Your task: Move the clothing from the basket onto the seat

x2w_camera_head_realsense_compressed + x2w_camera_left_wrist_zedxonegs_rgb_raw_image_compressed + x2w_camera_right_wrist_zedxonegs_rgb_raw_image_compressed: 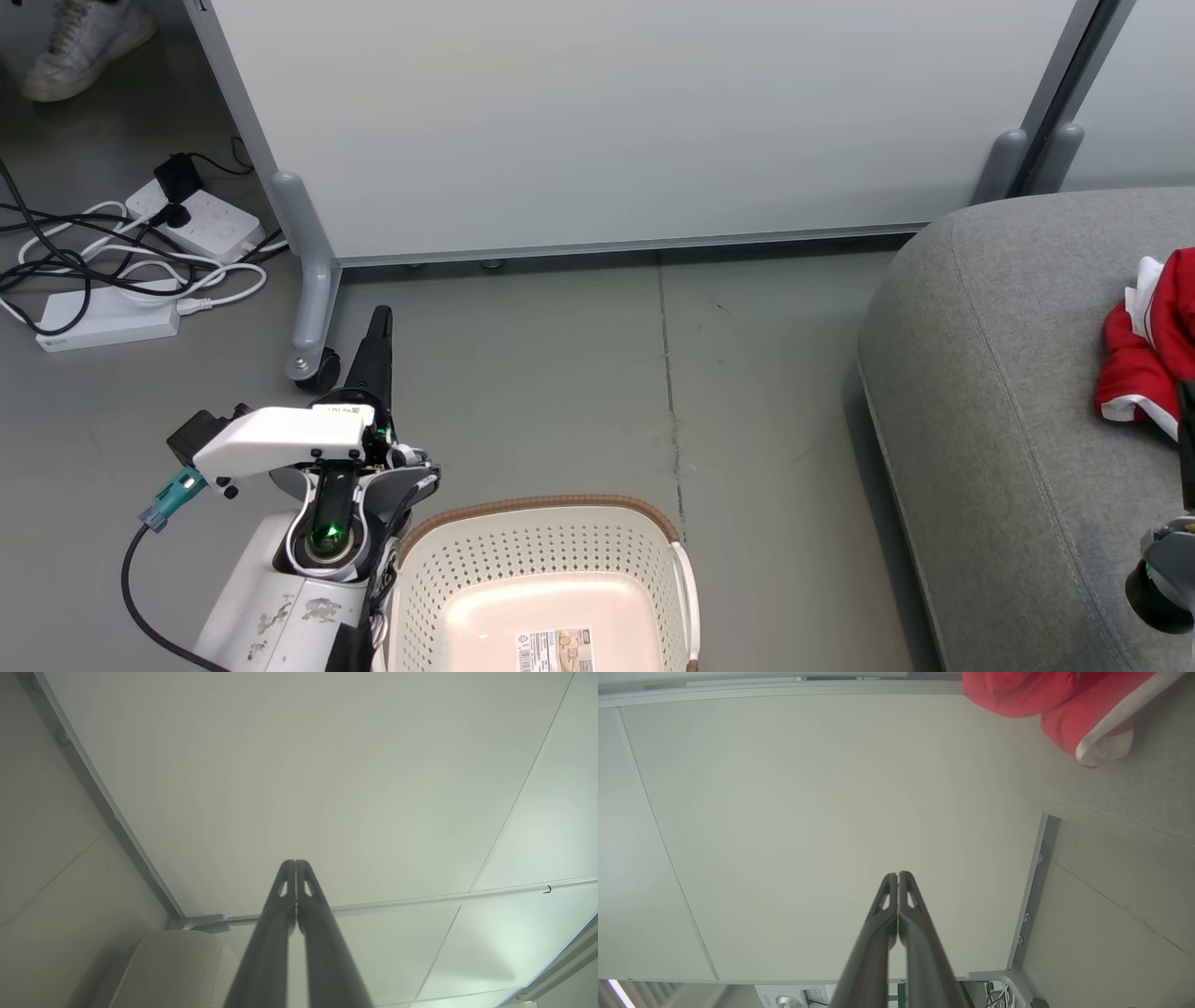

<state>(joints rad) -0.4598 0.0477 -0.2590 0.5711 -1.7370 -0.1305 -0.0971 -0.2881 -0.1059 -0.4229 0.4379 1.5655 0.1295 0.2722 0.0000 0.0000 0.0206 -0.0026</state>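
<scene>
Red, white-trimmed fabric clothing (1144, 350) lies on the grey upholstered seat (990, 392), cream perforated plastic basket (523, 551) left of the seat; left gripper (295, 865) and right gripper (899, 877) both clenched.

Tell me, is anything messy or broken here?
A little. The red clothing lies in a crumpled heap on the grey seat, not folded. Black and white cables are tangled on the floor by the power strips. The left forearm has chipped, scuffed paint. Nothing is spilled.
</scene>
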